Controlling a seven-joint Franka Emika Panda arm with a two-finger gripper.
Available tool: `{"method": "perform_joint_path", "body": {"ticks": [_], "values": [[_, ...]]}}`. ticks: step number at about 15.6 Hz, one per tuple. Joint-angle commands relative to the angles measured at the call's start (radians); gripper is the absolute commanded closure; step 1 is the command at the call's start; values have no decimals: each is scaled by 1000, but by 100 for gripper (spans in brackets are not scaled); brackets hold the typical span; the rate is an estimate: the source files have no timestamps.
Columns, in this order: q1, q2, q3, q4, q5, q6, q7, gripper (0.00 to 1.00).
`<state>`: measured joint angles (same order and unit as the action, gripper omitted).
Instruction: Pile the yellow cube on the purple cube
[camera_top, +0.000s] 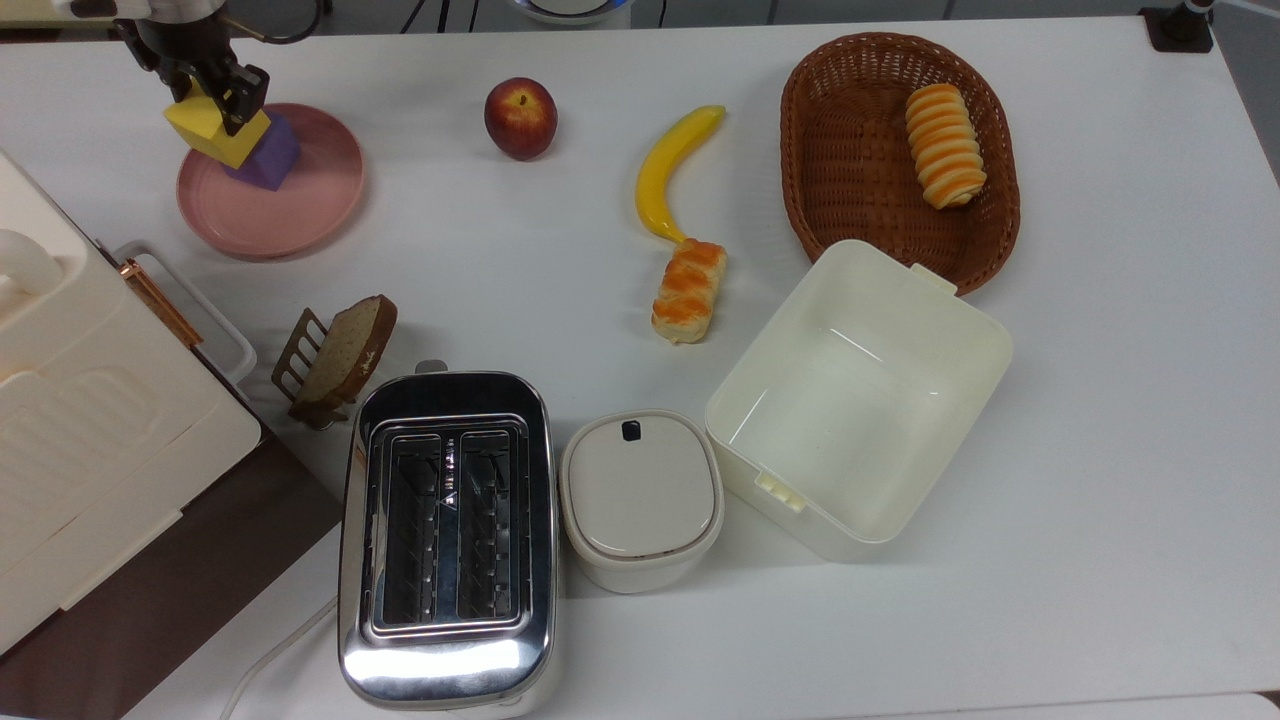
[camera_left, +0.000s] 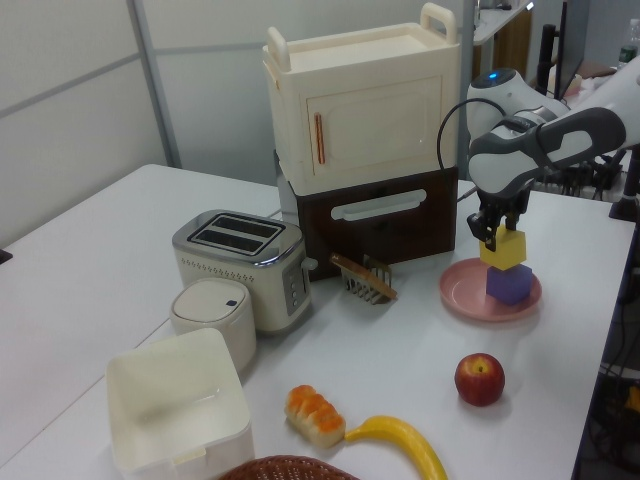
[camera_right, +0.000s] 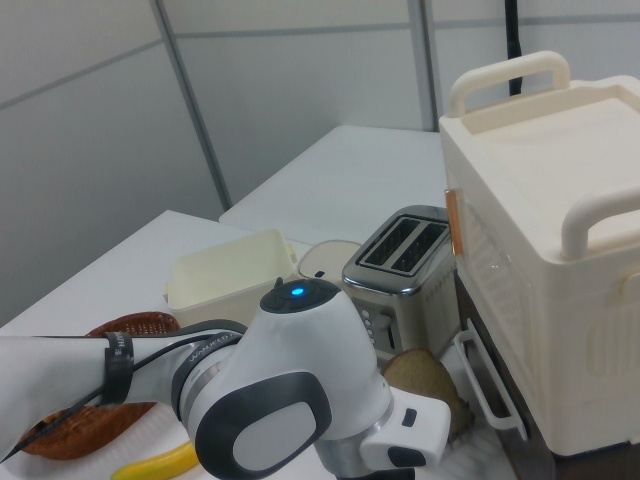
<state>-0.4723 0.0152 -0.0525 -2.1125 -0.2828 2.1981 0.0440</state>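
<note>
At the upper left of the top view, the gripper (camera_top: 213, 95) is clamped on the yellow cube (camera_top: 212, 133), holding it over the purple cube (camera_top: 268, 160). The purple cube sits on the pink plate (camera_top: 290, 215). In the left view, at the right of the frame, the yellow cube (camera_left: 503, 250) hangs slightly above the purple cube (camera_left: 510, 284), with a thin gap between them.
</note>
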Motion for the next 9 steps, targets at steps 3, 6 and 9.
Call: {"method": "perform_joint_path", "body": {"ticks": [3, 6, 9], "values": [[15, -41, -7, -69, -19, 25, 13, 90], [15, -43, -7, -78, -21, 25, 13, 90], [15, -40, -9, -78, -33, 25, 13, 89]]}}
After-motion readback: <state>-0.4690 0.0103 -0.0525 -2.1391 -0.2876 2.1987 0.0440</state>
